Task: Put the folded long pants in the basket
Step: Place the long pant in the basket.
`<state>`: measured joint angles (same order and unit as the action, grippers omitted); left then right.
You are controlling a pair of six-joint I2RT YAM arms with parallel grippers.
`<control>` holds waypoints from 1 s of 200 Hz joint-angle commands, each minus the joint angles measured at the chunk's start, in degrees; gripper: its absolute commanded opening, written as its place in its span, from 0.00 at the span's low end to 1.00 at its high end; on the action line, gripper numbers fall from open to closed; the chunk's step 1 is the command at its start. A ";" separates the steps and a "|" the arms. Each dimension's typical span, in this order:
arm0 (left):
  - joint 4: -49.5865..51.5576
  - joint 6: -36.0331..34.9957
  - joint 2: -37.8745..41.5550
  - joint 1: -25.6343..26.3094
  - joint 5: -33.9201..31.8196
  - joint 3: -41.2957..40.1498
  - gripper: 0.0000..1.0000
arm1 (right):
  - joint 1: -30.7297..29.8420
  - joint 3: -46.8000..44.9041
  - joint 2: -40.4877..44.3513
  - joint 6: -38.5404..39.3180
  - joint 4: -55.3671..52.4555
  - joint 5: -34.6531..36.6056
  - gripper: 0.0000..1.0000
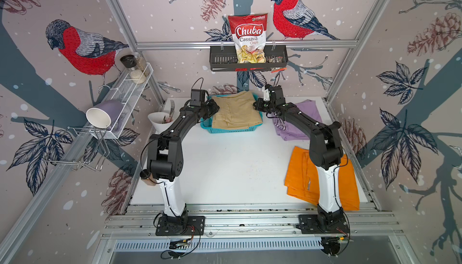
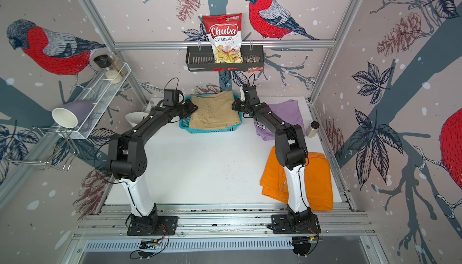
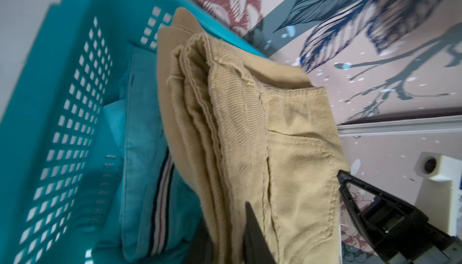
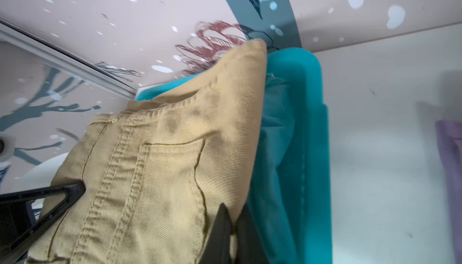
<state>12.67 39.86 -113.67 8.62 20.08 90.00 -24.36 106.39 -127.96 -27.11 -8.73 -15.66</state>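
Step in hand, by my read: placing the tan pants (image 1: 236,111) into the basket (image 1: 207,126), second of four; both arms are reaching to the basket, one at each side of it.

The left fingers (image 3: 252,230) are pinching one side edge of the tan pants; the folded layers are sitting between the two black fingers in the left wrist view. The right fingers (image 4: 220,225) are pinching the opposite edge near a pocket seam. Neither pair is looking spread beyond the thickness of the cloth.

The tan pants are sitting over the basket opening in both top views, covering most of it; a far corner is sticking up above the basket rim (image 4: 307,150). The blue pants (image 3: 142,150) are already lying inside the basket, under the tan pants, striped band showing; cannot tell if the two are touching all over or if the tan pants are hanging a bit above.

The lilac pants (image 1: 293,132) are lying on the desk (image 1: 237,165) just beside the basket, on the right arm's side, partly under that arm; the orange pants (image 1: 300,175) are lying well apart from the basket, towards the right arm's base.

Next move, as I judge it: lowering until the tan pants are resting flat on the blue pants, then spreading both pairs of fingers and pulling out sideways and up; the risk is dragging a fold or leaving the raised corner hooked on the rim. After that, probably the lilac pants, being nearest the basket.
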 commanded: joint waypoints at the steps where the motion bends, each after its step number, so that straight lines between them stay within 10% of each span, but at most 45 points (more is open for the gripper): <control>1: -5.56 -0.86 -3.91 -1.22 2.33 0.09 0.00 | -0.16 2.76 -3.85 1.95 -2.24 0.68 0.00; 126: -3.14 -3.15 4.42 -1.92 1.48 2.16 0.00 | -2.90 5.66 -0.56 3.12 -2.61 6.45 0.00; 200: -11.51 -0.13 -6.63 -4.87 8.57 -0.86 0.00 | -2.08 4.90 -6.74 3.96 -0.82 7.76 0.00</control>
<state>8.78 37.74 -119.09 5.04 25.15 91.46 -26.83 110.98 -132.84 -24.03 -11.07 -9.82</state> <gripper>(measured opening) 0.175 0.096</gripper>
